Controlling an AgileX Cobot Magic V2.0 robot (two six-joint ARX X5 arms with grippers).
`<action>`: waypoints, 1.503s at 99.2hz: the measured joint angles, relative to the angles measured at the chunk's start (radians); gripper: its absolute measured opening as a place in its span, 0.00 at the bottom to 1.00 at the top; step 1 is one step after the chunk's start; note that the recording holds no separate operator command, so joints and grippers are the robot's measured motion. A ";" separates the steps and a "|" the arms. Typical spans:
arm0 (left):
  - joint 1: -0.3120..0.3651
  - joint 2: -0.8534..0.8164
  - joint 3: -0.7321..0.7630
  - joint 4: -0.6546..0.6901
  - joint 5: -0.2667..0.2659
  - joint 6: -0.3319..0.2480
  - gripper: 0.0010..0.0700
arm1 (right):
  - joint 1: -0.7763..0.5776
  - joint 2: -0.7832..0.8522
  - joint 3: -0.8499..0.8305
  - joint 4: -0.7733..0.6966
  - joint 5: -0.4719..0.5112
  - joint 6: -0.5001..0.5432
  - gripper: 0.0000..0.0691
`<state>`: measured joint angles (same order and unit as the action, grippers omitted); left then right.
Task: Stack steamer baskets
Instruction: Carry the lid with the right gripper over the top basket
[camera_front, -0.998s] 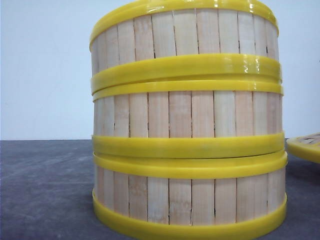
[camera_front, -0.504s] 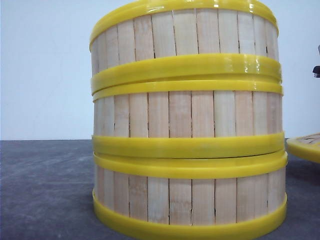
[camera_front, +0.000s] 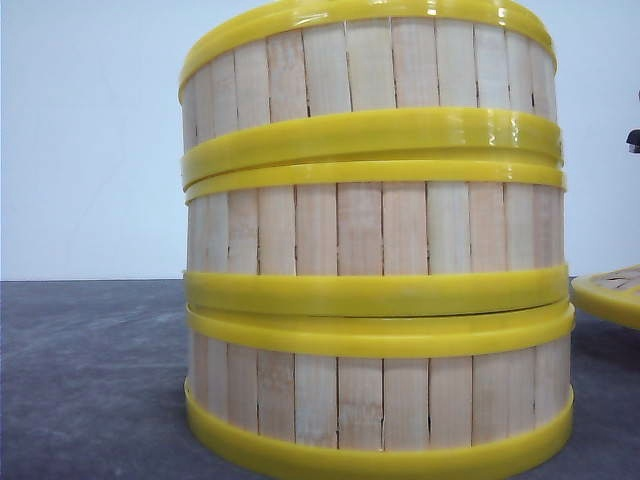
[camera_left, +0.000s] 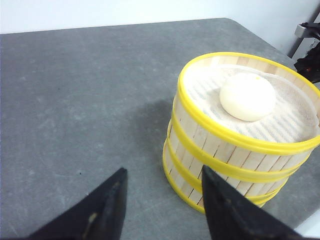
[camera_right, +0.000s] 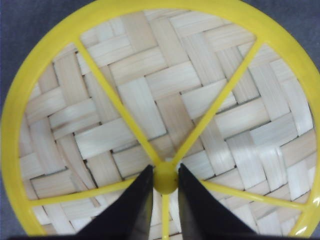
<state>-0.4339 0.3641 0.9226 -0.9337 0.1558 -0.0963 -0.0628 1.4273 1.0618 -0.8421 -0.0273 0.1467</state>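
Front view shows three steamer baskets (camera_front: 375, 240) stacked on the dark grey table (camera_front: 90, 380), filling most of the picture; the yellow edge of a lid (camera_front: 608, 293) lies on the table just to the stack's right; from the left wrist, the left gripper (camera_left: 162, 200) hangs with its fingers spread apart, holding nothing, near the stack (camera_left: 235, 135) but not touching it; a pale round bun (camera_left: 247, 96) sits on white cloth inside the top basket; from the right wrist, the right gripper (camera_right: 165, 190) has its fingers (camera_right: 137, 200) drawn close on either side of the yellow knob (camera_right: 165, 177) at the middle of the woven lid (camera_right: 150, 100); whether they actually pinch it, I cannot tell.
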 joint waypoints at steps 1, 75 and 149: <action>0.000 0.000 0.000 0.000 0.000 0.000 0.38 | 0.000 0.000 0.000 0.000 0.000 0.000 0.08; 0.000 0.000 0.000 0.000 0.000 0.000 0.38 | 0.175 -0.221 0.446 -0.195 -0.268 -0.013 0.08; 0.000 0.000 0.000 -0.002 0.000 -0.002 0.38 | 0.745 -0.077 0.546 -0.246 -0.126 -0.020 0.08</action>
<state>-0.4339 0.3641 0.9226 -0.9356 0.1562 -0.0982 0.6827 1.3499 1.6073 -1.0885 -0.1528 0.1265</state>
